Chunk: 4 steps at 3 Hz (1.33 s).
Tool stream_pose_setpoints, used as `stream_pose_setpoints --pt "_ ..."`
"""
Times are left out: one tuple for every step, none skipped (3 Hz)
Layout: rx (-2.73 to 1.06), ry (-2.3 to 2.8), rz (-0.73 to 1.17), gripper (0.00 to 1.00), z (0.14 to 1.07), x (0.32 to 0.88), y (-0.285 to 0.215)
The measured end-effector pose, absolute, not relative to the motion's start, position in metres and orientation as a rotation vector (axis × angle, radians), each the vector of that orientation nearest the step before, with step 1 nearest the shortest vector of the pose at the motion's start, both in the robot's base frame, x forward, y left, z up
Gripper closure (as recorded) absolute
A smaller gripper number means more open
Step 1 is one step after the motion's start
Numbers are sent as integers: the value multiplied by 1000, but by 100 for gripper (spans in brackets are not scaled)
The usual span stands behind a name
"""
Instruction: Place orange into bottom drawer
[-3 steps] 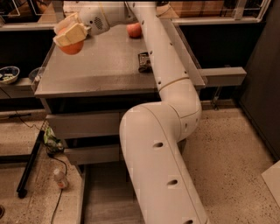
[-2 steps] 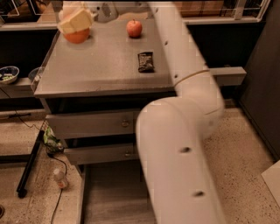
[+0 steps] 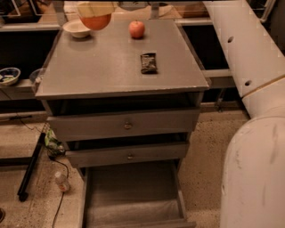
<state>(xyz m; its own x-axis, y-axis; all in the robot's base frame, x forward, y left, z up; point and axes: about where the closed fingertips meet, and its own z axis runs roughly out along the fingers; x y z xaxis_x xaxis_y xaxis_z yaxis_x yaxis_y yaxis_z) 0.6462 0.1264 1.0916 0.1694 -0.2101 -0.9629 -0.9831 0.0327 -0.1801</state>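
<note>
**Q:** Where's the orange vs. the end effector?

**A:** The orange [image 3: 95,22] sits in the end effector [image 3: 95,12], top left of view. Pale fingers [image 3: 87,9] are clenched over its upper half, so only the lower half shows. It hangs over the far-left corner of the grey counter [image 3: 102,71], just beside a small white bowl [image 3: 75,28]. Can't tell if it touches the bowl.

**Q:** And the target?

**A:** The bottom drawer [image 3: 133,196] is pulled open at the foot of the cabinet, btm centre, with its pale floor showing. It lies toward the camera and well below the orange. Its long axis runs left to right.

**Q:** Anything in the way?

**A:** On the counter there's an apple [image 3: 137,29] to the right of the orange, and a dark snack bar [image 3: 148,63] further fwd. Two knobbed drawers, the top drawer [image 3: 127,125] and the middle drawer [image 3: 130,156], sit above the open one. The carry prob. has to clear the counter's front edge and those fronts before going down. The white arm [image 3: 249,58] fills the right side. A small bottle [image 3: 62,181] is on the floor to the left.
</note>
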Motion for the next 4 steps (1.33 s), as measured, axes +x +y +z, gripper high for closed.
stream_pose_setpoints --pt "-1400 1246 935 100 1092 646 127" --pt "-1415 1240 955 100 1086 655 138" --pt "-1409 1237 949 100 1074 662 142" --pt "-1388 1252 951 100 1059 655 137"
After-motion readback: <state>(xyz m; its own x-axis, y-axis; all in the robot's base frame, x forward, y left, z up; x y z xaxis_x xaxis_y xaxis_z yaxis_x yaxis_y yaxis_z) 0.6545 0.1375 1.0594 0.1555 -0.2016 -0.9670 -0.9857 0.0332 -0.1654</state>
